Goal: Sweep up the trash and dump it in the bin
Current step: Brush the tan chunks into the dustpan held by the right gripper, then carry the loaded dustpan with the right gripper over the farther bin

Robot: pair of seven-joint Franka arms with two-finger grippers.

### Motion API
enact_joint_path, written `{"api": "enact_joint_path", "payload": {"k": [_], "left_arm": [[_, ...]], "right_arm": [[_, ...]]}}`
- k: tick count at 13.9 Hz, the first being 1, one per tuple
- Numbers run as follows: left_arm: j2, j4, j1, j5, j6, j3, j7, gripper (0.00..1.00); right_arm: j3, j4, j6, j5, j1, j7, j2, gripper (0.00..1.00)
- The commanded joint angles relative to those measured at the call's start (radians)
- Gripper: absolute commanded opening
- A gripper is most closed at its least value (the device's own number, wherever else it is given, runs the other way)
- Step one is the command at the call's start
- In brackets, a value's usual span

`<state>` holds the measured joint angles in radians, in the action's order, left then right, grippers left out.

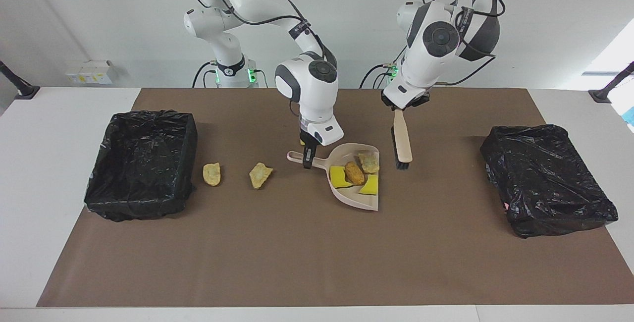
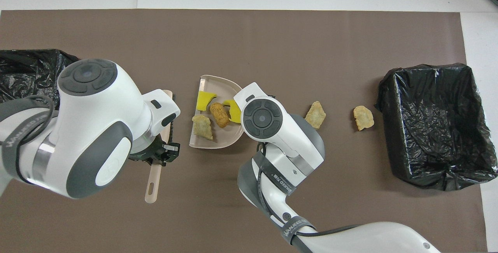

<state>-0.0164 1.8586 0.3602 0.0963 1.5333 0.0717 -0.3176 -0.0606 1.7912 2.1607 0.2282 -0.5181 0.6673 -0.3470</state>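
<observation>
A beige dustpan (image 1: 361, 200) (image 2: 218, 142) lies on the brown mat mid-table. My right gripper (image 1: 307, 156) is shut on its handle. In the pan lie pieces of trash: two yellow sponge bits (image 1: 339, 176) (image 2: 204, 100), a brown chunk (image 1: 354, 172) (image 2: 219, 114) and a tan chunk (image 1: 369, 162) (image 2: 202, 126). Two more tan chunks (image 1: 259, 175) (image 1: 211, 173) (image 2: 315, 115) (image 2: 363, 117) lie on the mat between the pan and the open bin (image 1: 141, 163) (image 2: 435, 124). My left gripper (image 1: 400, 109) is shut on the beige brush (image 1: 402, 141) (image 2: 153, 183), which hangs bristles down beside the pan.
A second black-bagged bin (image 1: 547, 178) (image 2: 23, 74) sits at the left arm's end of the table. The brown mat (image 1: 297, 252) covers most of the tabletop. In the overhead view the right wrist hides its own fingertips.
</observation>
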Motion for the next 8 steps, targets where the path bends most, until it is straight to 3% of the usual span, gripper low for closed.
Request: {"api": "enact_joint_path", "payload": {"k": [1,4,8], "left_arm": [[-0.101,0.005,0.002,0.029,-0.094,0.006,-0.001,0.0],[-0.157,0.048,0.051,0.088,-0.114,0.017,-0.081,0.0],[-0.253,0.232,0.159,0.169,0.104,0.019,-0.214,0.0]], "right_arm": [[-0.01,0.0,-0.085,-0.015,0.062,0.044,0.089,0.0],[-0.008,-0.012,-0.146,-0.107,0.157,0.187,0.157,0.0],[0.001,-0.078,-0.292,-0.112,0.262,0.339,0.206,0.0]]}}
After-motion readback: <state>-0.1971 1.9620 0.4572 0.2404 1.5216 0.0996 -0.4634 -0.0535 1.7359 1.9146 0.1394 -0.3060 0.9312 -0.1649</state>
